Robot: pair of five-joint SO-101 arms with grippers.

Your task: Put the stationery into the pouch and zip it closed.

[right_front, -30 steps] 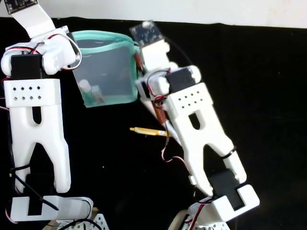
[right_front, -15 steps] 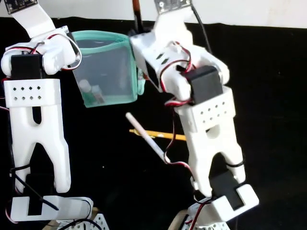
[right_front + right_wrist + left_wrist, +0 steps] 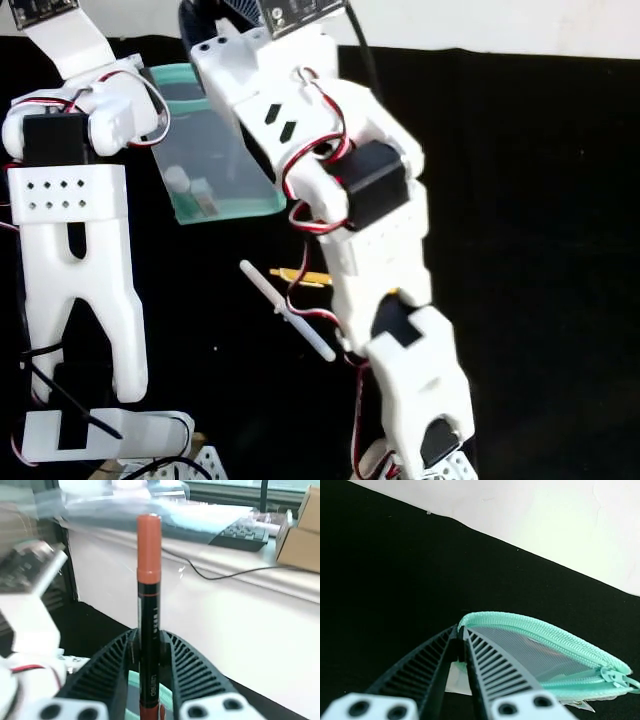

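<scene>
The left fingers (image 3: 466, 641) are closed on the rim of the mint mesh pouch (image 3: 540, 647), whose body extends beyond their tips. The right fingers (image 3: 176, 656) clamp an orange-capped marker (image 3: 148, 580), with its cap projecting past the fingertips. A white pen (image 3: 285, 308) and a yellow pencil (image 3: 300, 275) lie on the desk (image 3: 520, 200), apart from both.

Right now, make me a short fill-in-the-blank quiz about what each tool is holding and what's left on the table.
1. The left tool is shut on the rim of the mint-green ____.
2. The right tool is shut on an orange-capped ____.
3. On the black table, a white pen lies next to a ____ pencil.
Missing words: pouch; marker; yellow.
</scene>
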